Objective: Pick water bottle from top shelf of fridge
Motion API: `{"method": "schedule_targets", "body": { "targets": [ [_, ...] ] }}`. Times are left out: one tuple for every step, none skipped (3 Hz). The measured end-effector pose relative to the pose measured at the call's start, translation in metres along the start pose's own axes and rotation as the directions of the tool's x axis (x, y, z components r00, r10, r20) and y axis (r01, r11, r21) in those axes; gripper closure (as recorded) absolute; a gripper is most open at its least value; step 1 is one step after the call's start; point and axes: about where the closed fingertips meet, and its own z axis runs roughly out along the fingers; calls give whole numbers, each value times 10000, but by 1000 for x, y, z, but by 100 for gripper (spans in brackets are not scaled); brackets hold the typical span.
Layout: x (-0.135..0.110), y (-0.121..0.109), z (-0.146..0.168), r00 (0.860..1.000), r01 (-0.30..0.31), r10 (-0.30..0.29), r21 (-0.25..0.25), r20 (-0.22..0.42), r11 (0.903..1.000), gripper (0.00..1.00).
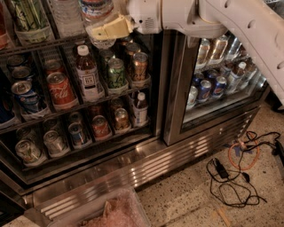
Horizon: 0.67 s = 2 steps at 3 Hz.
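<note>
The water bottle (95,8) is clear, with a blue-and-reddish label band, and is held in my gripper at the front of the top shelf (40,46) in the fridge (133,164). Its base shows just below my gripper. My gripper (106,31) reaches in from the right at the top of the view. A cream finger (113,27) lies across the bottle's lower body, and the other finger is hidden behind the bottle. The bottle's top is cut off by the frame edge. A second clear ribbed bottle (66,17) stands to its left.
Below are wire racks with a white-capped brown-drink bottle (86,73), a cola can (60,88) and several other cans. A closed glass door (222,80) is on the right. Cables (235,173) lie on the floor, and a clear bin (111,213) sits at the bottom.
</note>
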Motion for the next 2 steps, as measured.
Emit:
{"method": "schedule_targets", "body": {
  "targets": [
    [6,3,0,9986,-247,288,-908,437,9956,100],
    [10,8,4,9966,-393,517,-1792,648,9830,100]
  ]
}}
